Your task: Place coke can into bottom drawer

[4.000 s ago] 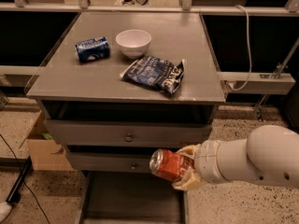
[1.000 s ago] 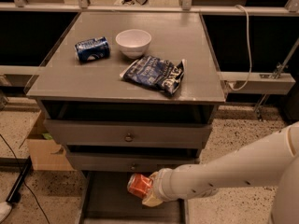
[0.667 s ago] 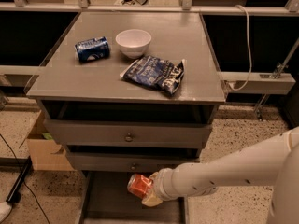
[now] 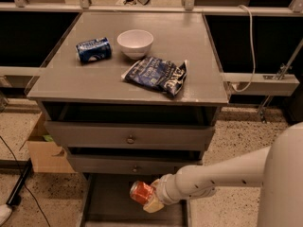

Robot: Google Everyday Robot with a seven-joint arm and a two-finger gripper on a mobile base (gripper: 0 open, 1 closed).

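Coke can (image 4: 140, 192): lower centre of frame, over the open bottom drawer (image 4: 111, 198).
Gripper (image 4: 150, 196): lower centre, fingers (image 4: 152, 205) closed round the coke can.
Bench (image 4: 199, 41): blue can (image 4: 93, 50), bowl (image 4: 135, 42), bag (image 4: 156, 74), upper half.

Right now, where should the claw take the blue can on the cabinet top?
Mid-body, from above, closing across its width: the blue can lies on its side, bowl near one end. The claw is busy, shut on the coke can over the bottom drawer.
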